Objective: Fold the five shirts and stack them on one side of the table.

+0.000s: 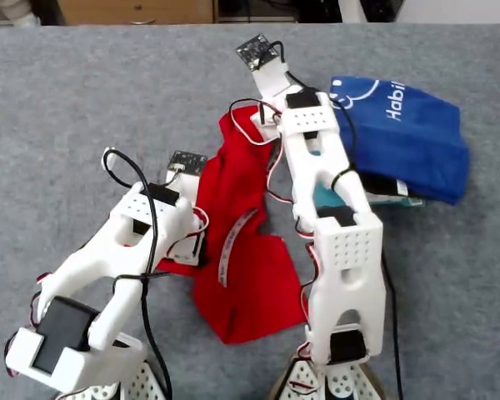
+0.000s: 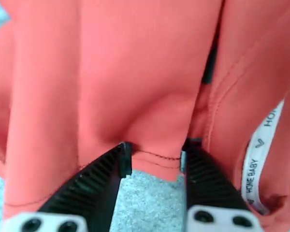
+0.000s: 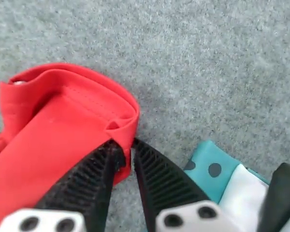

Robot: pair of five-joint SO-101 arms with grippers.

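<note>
The red shirt (image 1: 242, 275) and blue shirt (image 1: 408, 142) are soft matt cloth with stitched hems. The table (image 1: 83, 100) is rough grey felt. The arms (image 1: 350, 250) are smooth white plastic, the fingers (image 3: 154, 179) ribbed matt black.

grey felt-covered table (image 1: 58, 108), wooden cabinet (image 1: 133, 10) behind its far edge, dark gap (image 1: 267, 8) beside it

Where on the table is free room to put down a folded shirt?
Bare: the grey table left of the red shirt, and the near corner below the blue stack. Crowded: the middle, with that shirt, the left arm and right arm.
</note>
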